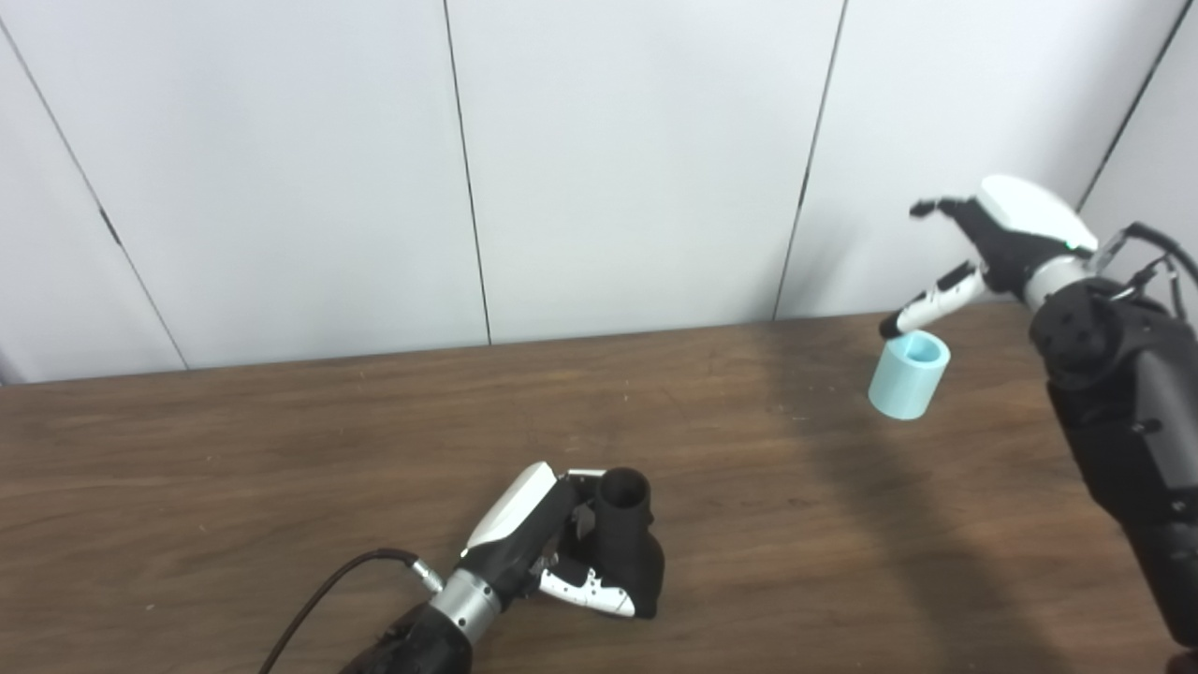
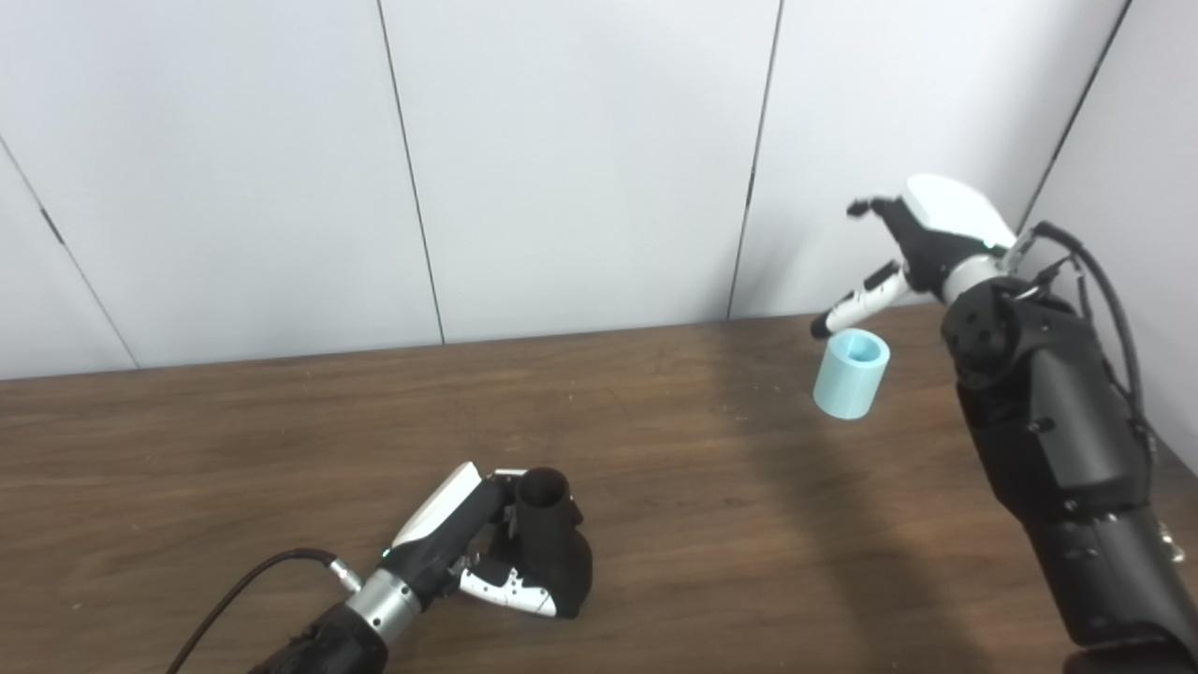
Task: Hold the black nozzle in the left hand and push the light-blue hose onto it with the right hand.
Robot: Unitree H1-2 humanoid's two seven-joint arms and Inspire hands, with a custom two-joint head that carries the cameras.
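Observation:
The black nozzle (image 1: 629, 538) stands upright on the brown table (image 1: 281, 449) near the front middle, its round mouth facing up. My left hand (image 1: 543, 543) is wrapped around it, fingers and thumb closed on its body. The light-blue hose (image 1: 909, 374), a short open cylinder, stands on the table at the far right. My right hand (image 1: 983, 253) hovers just above and behind it with fingers spread apart; one fingertip (image 1: 891, 326) is close to the hose's rim. The hose also shows in the right eye view (image 2: 850, 373).
A white panelled wall (image 1: 599, 168) rises right behind the table's back edge. A black cable (image 1: 318, 594) trails from my left wrist. My right forearm (image 1: 1123, 421) fills the right side of the table.

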